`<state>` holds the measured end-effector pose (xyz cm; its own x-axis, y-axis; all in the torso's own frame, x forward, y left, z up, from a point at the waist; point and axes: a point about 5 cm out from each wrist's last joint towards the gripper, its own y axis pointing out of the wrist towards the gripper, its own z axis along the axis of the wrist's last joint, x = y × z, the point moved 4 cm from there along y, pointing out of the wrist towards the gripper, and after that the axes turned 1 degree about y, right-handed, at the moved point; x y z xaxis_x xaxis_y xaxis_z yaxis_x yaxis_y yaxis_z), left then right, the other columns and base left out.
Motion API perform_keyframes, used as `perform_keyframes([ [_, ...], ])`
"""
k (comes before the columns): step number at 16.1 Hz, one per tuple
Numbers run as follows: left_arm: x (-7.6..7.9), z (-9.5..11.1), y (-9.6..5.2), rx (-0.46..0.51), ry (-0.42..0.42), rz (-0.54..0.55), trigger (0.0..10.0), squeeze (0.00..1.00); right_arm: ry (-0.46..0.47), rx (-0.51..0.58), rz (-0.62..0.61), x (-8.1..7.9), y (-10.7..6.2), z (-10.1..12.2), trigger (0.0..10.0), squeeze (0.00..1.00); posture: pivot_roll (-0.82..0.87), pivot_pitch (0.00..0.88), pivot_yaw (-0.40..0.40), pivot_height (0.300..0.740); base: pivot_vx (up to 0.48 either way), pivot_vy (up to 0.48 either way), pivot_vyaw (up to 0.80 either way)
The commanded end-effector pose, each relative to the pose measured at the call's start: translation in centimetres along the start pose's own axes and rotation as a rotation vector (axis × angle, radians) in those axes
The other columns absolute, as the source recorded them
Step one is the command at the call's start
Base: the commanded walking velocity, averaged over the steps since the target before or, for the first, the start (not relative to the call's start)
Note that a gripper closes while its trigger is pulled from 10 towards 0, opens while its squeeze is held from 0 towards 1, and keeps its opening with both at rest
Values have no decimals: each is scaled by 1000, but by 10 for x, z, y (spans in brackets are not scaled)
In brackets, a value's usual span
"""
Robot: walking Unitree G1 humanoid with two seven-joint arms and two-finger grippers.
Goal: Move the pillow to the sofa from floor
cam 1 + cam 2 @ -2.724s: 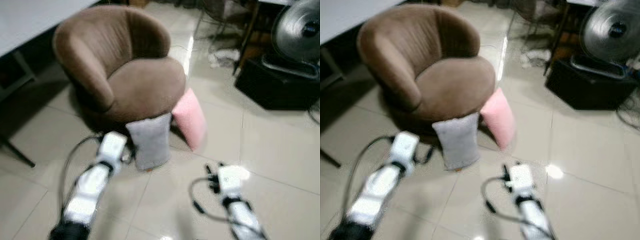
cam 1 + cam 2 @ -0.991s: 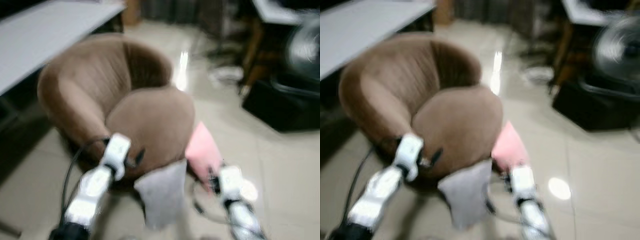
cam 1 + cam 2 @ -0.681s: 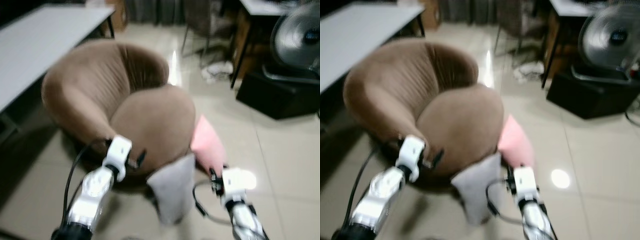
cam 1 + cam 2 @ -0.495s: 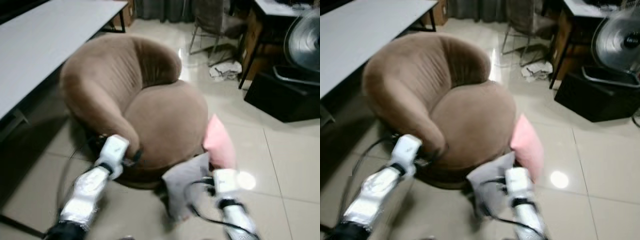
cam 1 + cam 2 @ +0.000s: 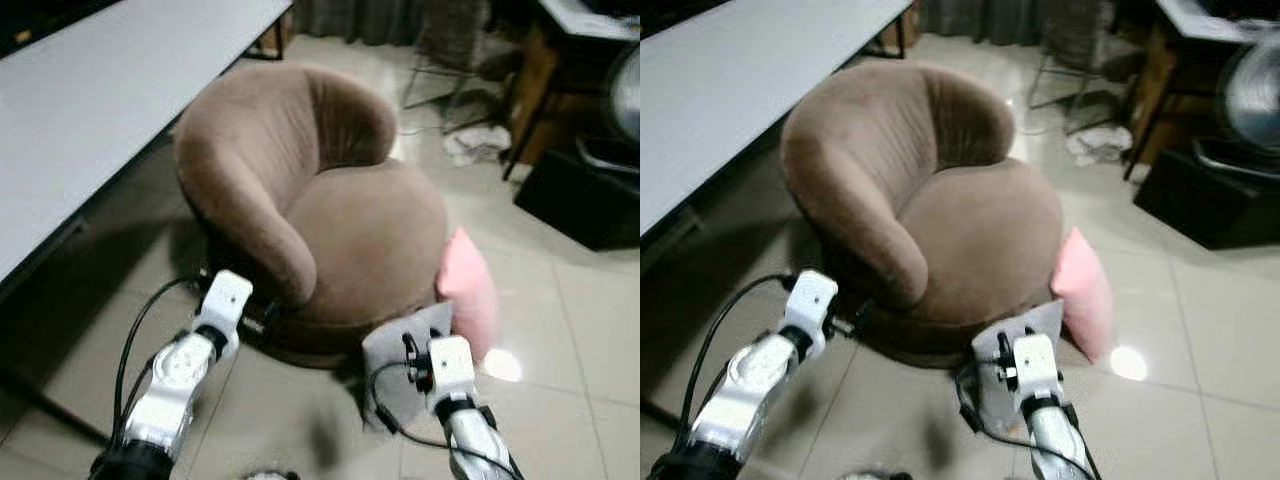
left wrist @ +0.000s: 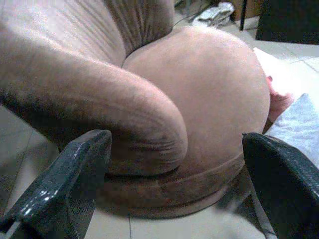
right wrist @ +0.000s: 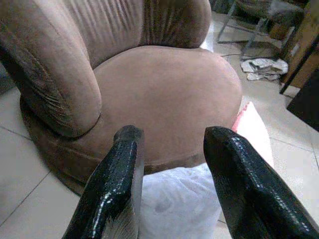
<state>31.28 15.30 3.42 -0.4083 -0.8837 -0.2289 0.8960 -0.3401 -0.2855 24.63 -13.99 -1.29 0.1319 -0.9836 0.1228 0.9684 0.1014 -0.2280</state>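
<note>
Now the robot stands closer to the sofa (image 5: 330, 200) than a moment ago, and the right gripper (image 7: 172, 184) has come from the bare floor up to the grey pillow (image 7: 174, 209). Its fingers are spread, one on each side of the top edge of this pillow, and they are not clenched on it yet. The pillow stands on the floor (image 5: 590, 330) and leans on the front of the sofa, directly below and in front of this gripper. Beside it, on the gripper's outer side, leans a pink pillow (image 5: 468, 295). I think the grasp is the next step. The left gripper (image 6: 174, 189) hovers with wide open fingers before the sofa arm. The seat beyond both grippers is soft and bare. The tiles are shiny; a long table (image 5: 90, 110) stands far left.
</note>
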Motion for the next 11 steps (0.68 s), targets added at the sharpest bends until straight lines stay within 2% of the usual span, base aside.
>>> perform_keyframes([
  [1, 0, 1, 1, -1, 16, -4, 10000, 0, -7, 18, -5, 2, 3, 5, 10000, 0, 3, 55, 41, 740, 480, 0, 0],
  [5, 4, 1, 2, -1, 41, -23, 10000, 0, -8, 21, -5, 2, 4, 6, 10000, 0, 0, 51, 44, 740, 444, -61, 0],
  [11, 5, 2, 3, 5, 52, -26, 10000, 0, -16, 26, -7, 2, 5, 7, 10000, 0, -1, 37, 46, 740, 0, 0, 0],
])
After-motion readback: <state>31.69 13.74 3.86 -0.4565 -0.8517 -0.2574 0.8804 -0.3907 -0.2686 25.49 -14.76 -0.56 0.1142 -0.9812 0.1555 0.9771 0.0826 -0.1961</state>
